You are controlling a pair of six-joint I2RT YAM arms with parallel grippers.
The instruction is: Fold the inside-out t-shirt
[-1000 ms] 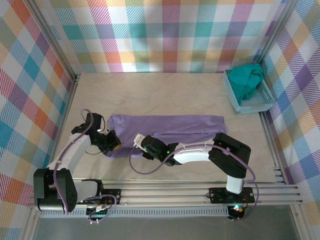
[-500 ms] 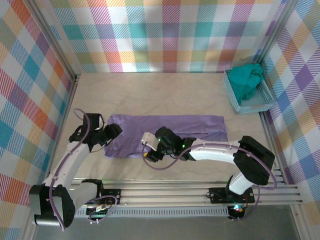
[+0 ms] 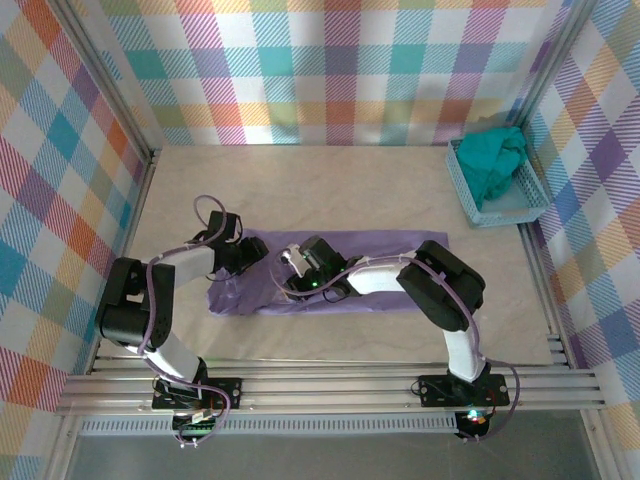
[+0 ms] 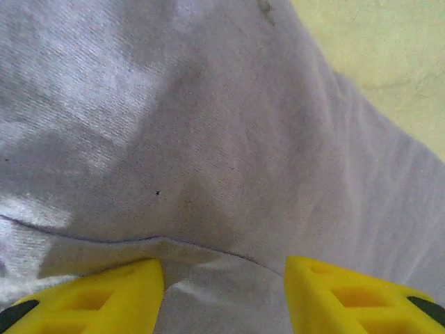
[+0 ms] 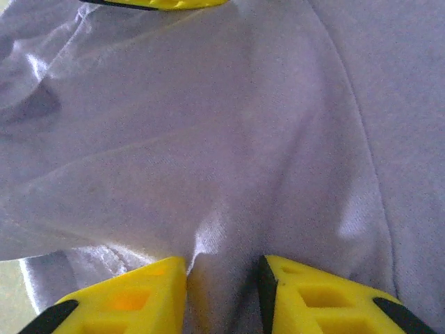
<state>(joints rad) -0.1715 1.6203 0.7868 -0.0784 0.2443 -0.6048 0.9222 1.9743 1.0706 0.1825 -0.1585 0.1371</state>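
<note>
Handling this soft, limp lavender-purple cotton t-shirt (image 3: pixel 385 246), I'd grip doubled edges; left gripper (image 4: pixel 224 271) stands spread, right gripper (image 5: pixel 222 271) stands part open, pinching nothing.

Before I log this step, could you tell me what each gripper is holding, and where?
The right gripper is part open at the t-shirt, holding nothing; the left gripper stands open over the cloth, holding nothing.

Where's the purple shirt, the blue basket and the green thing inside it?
purple shirt (image 3: pixel 385 246): top view, flat part near its far edge.
blue basket (image 3: pixel 512 213): top view, its near wall.
green cloth (image 3: pixel 495 160): top view, middle of the bundle.
</note>
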